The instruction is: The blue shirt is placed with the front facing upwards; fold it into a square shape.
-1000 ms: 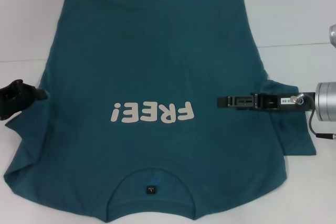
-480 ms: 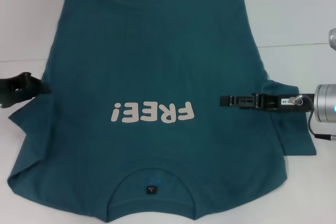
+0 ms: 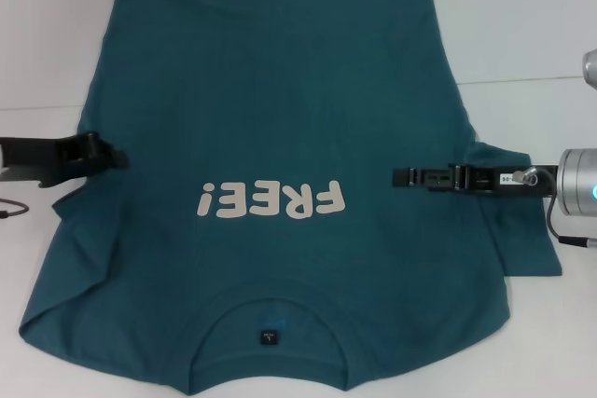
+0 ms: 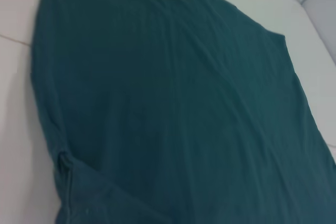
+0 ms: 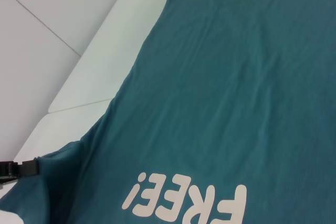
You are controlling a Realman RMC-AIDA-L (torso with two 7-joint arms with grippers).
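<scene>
Left gripper (image 3: 110, 154) at shirt's (image 3: 280, 90) 9 o'clock edge, right gripper (image 3: 403, 177) opposite at 3; grip on either unclear.

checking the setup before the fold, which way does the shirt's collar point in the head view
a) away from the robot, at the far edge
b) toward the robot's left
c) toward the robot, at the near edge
c: the blue shirt lies front up with its collar at the near edge and the FREE! print reading upside down.

The shirt (image 3: 280, 90) is dark teal with cream "FREE!" lettering (image 3: 270, 200) and a small, seemingly black collar tag (image 3: 269, 336).
</scene>
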